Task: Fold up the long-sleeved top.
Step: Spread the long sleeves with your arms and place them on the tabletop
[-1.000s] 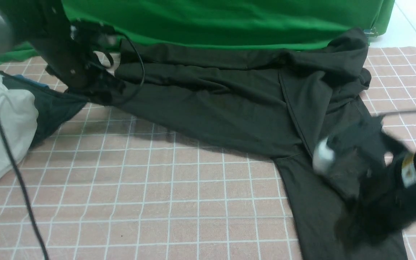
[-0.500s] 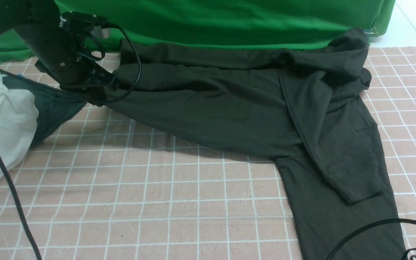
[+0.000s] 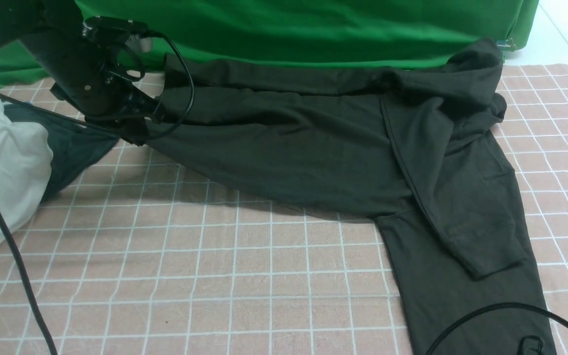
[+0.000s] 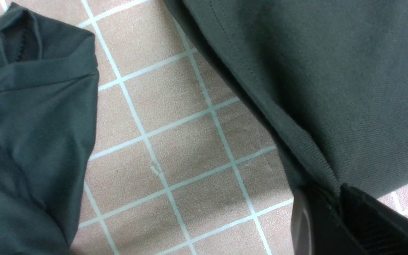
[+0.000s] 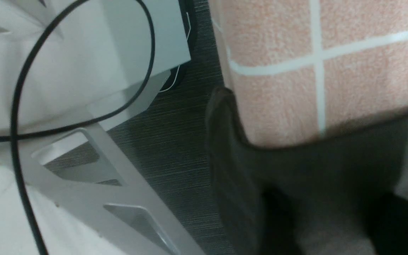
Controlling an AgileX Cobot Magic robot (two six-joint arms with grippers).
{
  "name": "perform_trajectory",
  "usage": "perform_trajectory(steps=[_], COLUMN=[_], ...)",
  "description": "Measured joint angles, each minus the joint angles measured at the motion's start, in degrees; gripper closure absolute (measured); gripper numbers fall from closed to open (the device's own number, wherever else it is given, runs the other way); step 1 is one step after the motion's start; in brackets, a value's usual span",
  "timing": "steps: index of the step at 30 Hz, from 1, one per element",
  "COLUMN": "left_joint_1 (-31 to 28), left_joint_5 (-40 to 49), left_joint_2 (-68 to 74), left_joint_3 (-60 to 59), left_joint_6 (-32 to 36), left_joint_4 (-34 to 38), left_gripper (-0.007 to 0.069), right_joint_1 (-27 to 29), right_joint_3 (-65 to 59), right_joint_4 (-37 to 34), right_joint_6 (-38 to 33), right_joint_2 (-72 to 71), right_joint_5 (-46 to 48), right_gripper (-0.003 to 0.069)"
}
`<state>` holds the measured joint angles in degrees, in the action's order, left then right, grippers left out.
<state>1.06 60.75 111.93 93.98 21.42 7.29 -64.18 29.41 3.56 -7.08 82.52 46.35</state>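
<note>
Black top (image 3: 313, 143) lies sideways across the far half of the desk (image 3: 215, 256), plain soft knit, a few long creases running through the body. Its ribbed hem points left, and that corner is up off the surface, pinched in the left fingers (image 4: 377, 226). Over on the right, one sleeve is folded across the body, cuff toward the near side. Under it the other sleeve runs to the near edge and drapes over. The far right corner sits bunched.
</note>
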Motion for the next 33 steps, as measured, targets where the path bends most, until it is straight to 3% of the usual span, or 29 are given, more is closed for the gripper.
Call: perform_trajectory(steps=[2,3,6,8,17,21,26,33], left_joint_1=[0.0,0.0,0.0,0.0,0.0,0.0,0.0,0.0], left_joint_5=[0.14,0.36,0.46,0.59,1.39,1.43,1.43,1.43], left_joint_2=[0.0,-0.05,-0.1,-0.21,-0.21,-0.21,-0.21,-0.21], left_joint_3=[0.0,0.0,0.0,0.0,0.0,0.0,0.0,0.0], left_joint_6=[0.05,0.19,0.4,0.43,0.53,0.58,0.58,0.93], left_joint_4=[0.0,0.02,0.02,0.02,0.18,0.2,0.2,0.25], left_gripper=[0.0574,0.0574,0.0574,0.0574,0.0574,0.0574,0.0574,0.0574], right_joint_1=[0.0,0.0,0.0,0.0,0.05,0.05,0.05,0.05], right_joint_3=[0.12,0.48,1.42,2.39,5.31,5.31,5.31,2.36], right_joint_4=[0.01,0.01,0.28,0.27,-0.87,-2.5,-3.56,-3.56], right_joint_6=[0.0,0.03,0.35,0.48,1.94,3.02,3.27,4.4], right_joint_2=[0.14,0.28,0.96,1.23,-1.54,-3.74,-5.34,-5.34], right_joint_5=[0.05,0.43,1.49,2.6,8.81,9.88,9.28,3.2], right_gripper=[0.0346,0.0432,0.0567,0.0606,0.0596,0.0553,0.0431,0.0417])
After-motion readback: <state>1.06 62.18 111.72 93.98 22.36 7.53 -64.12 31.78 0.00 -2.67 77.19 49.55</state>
